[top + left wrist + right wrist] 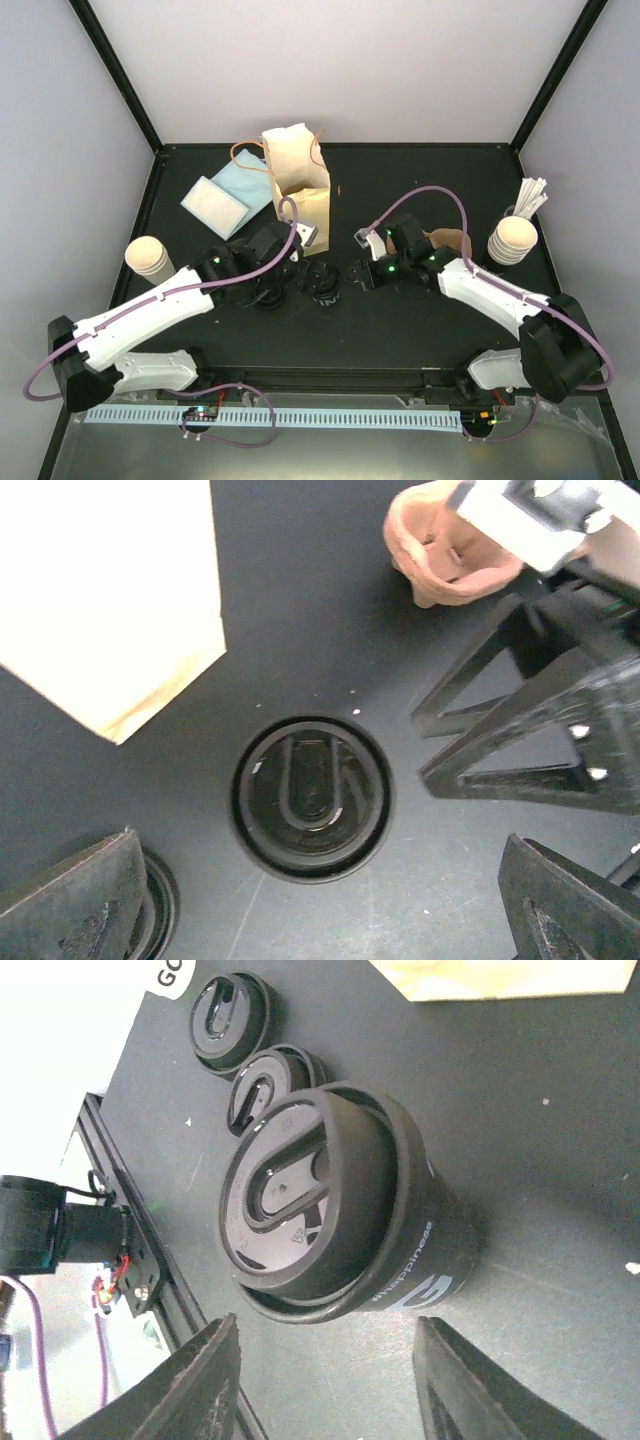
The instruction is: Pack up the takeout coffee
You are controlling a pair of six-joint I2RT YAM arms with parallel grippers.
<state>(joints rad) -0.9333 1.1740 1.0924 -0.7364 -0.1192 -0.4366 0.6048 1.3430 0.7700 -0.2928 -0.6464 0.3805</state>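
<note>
Two arms reach over the middle of the black table [430, 330]. Left gripper [320, 840] points down at the table, fingers spread wide, nothing held. Right gripper [328, 1330] has its fingers apart too, gap clear, not gripping. A black lidded cup [330, 1200] stands just in front of the right fingers, not touching them in the wrist view. Two loose black lids [232, 1020] lie flat on the table past that cup, toward the left arm.

A stack of cream paper cups [148, 256] stands alone at the left side of the table, just left of the left arm, well apart from both grippers. It has no lid.

Paper bag [298, 175] stands upright far centre. Blue and white napkins [225, 195] lie left of the bag. Brown carrier [450, 550] sits right of the bag, behind the right gripper. Stack of cups [513, 240] with white sticks [532, 195] is at the right side.
</note>
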